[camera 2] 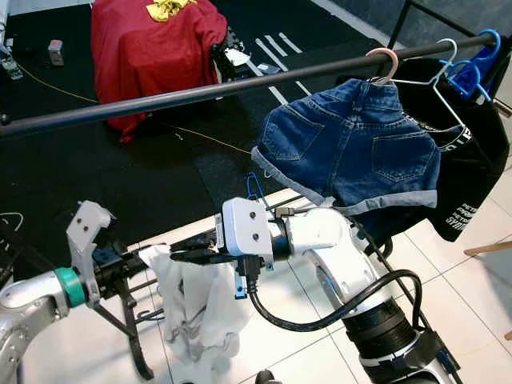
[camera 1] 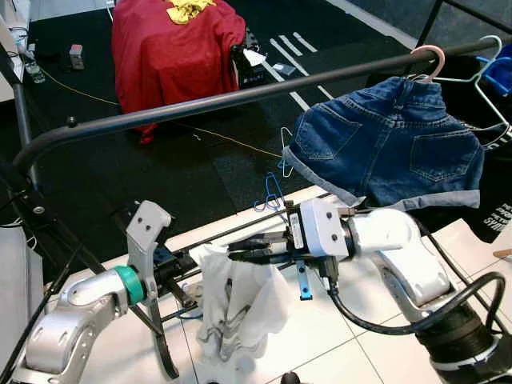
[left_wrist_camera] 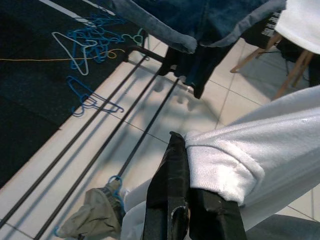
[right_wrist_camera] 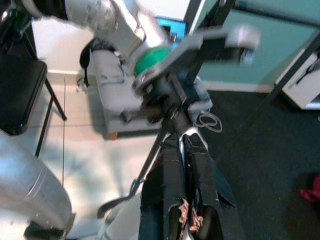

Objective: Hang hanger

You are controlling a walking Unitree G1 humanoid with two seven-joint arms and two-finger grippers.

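Note:
A white garment (camera 1: 236, 304) hangs between my two grippers, low in front of the black clothes rail (camera 1: 240, 98). My left gripper (left_wrist_camera: 172, 145) is shut on a thick hem of the white garment (left_wrist_camera: 225, 170). From the right, my right gripper (camera 1: 234, 253) reaches to the garment's top with its fingers (right_wrist_camera: 172, 165) pressed together. A blue bracket is fixed under that gripper. Denim shorts (camera 1: 392, 144) hang on a pink hanger (camera 1: 430, 58) at the rail's right end.
More hangers and a dark garment (camera 2: 472, 144) crowd the rail's far right. Loose blue hangers (left_wrist_camera: 92, 97) lie on the floor by the rack's base bars (left_wrist_camera: 135, 135). A red-draped object (camera 1: 172, 48) stands behind on black matting. The rail's left half is bare.

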